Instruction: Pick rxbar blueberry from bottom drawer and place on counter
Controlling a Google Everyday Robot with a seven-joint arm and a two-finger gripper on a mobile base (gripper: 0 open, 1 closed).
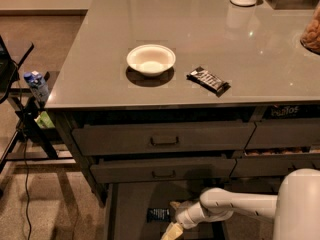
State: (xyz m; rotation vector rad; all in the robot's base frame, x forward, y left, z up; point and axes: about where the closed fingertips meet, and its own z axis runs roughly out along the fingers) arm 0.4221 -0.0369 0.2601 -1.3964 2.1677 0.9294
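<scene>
Since the rxbar blueberry (pixel 158 214) lies ungrasped in the bottom drawer (pixel 129 209) beside the released hand (pixel 172 219), pickup and tabletop (pixel 110 44) placement remain.

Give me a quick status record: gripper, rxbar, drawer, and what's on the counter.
gripper: gripper low inside the drawer, fingers spread, at the bar's right end
target: rxbar blueberry lying flat on the drawer floor, not lifted
drawer: bottom drawer pulled out
counter: counter holds a white bowl and a black bar, apart from each other
task stage: approach to grasp; nothing placed yet
</scene>
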